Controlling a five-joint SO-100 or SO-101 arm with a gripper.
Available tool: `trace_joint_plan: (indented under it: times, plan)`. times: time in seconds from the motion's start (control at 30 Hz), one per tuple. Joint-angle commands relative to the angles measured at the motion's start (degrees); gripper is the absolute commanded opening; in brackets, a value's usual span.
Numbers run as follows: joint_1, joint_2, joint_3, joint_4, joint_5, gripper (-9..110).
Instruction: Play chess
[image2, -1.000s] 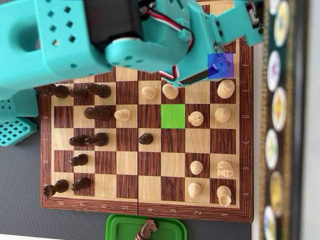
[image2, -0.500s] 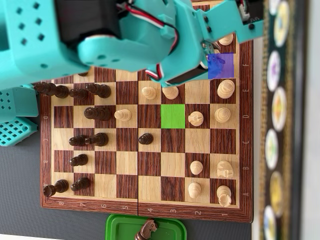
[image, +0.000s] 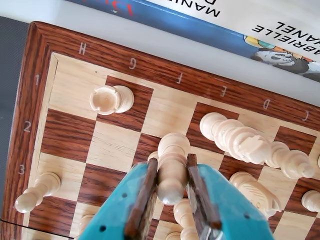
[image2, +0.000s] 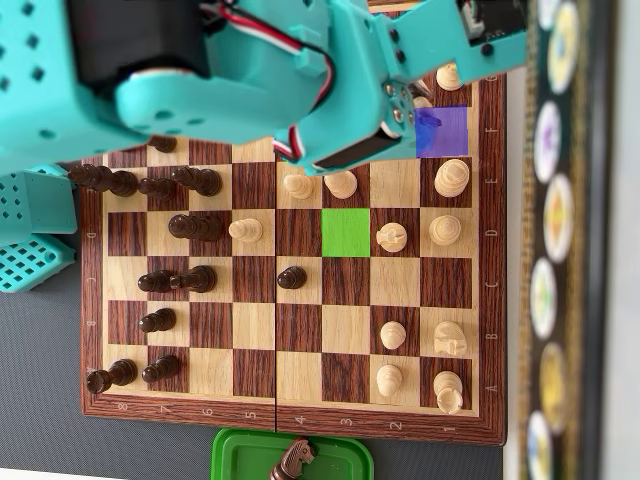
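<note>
In the wrist view, a tall cream wooden chess piece (image: 171, 170) is seen at the lower centre of the frame, clamped between the two brown pads of the teal gripper (image: 171, 200). The piece stands over the wooden chessboard (image: 65, 140). A cream rook (image: 111, 99) is placed at the upper left, and a large cream piece (image: 240, 141) lies to the right. In the overhead view, the teal arm (image2: 200, 80) covers the upper part of the board, beside a blue marked square (image2: 445, 130) and above a green marked square (image2: 346, 232).
</note>
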Motion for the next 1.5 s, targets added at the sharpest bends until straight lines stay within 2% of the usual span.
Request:
trace_joint_plan:
  times: [0.0,0.3,1.47]
  plan:
    - [0.9,3.5,-0.5,0.1,0.3,8]
    - [1.5,5.4,-0.4,0.1,-0.2,8]
    - [8.2,25.8,18.2,0.1,0.2,8]
